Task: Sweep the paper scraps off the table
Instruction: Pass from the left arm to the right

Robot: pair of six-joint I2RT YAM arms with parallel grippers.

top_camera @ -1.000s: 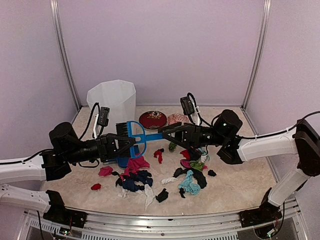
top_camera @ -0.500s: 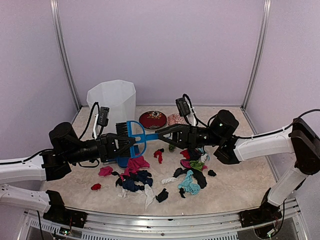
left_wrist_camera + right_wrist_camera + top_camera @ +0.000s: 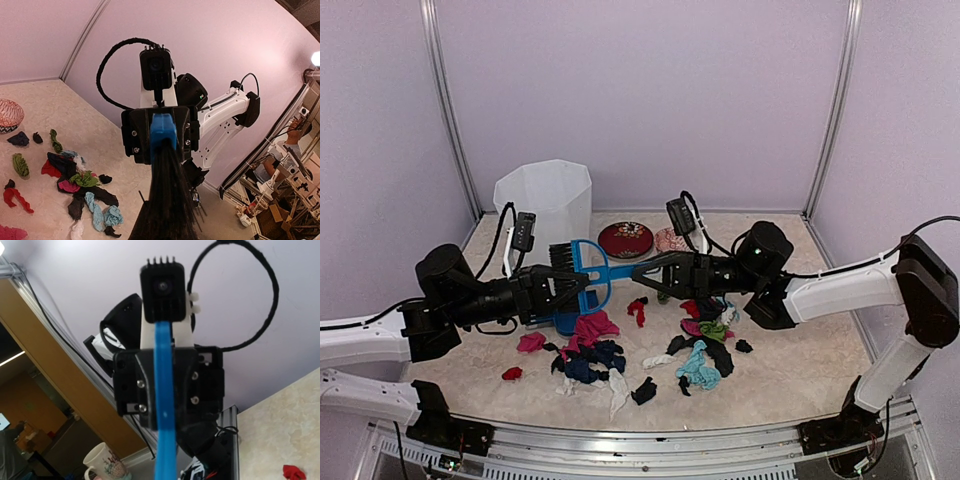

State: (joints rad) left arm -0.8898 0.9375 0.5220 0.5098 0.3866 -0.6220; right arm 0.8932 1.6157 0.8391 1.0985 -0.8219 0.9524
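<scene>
Paper scraps [image 3: 700, 350] in pink, red, navy, black, green, teal and white lie heaped mid-table, and the left wrist view shows the heap of scraps [image 3: 75, 185] too. A blue brush [image 3: 590, 272] hangs above them with its black bristles [image 3: 167, 200] pointing left. My left gripper [image 3: 565, 290] is shut on the brush head. My right gripper [image 3: 642, 268] reaches in from the right, its fingers still part open around the end of the blue handle [image 3: 164, 430]. Neither wrist view shows its own fingertips.
A white bin [image 3: 545, 205] stands at the back left. Two patterned bowls [image 3: 625, 240] [image 3: 672, 238] sit behind the brush. A blue dustpan [image 3: 565, 322] lies under my left gripper. The beige table [image 3: 800, 360] has a metal frame along the near edge.
My right gripper has slid left along the blue handle and its fingers have narrowed onto it. The left arm and the brush have stayed still.
</scene>
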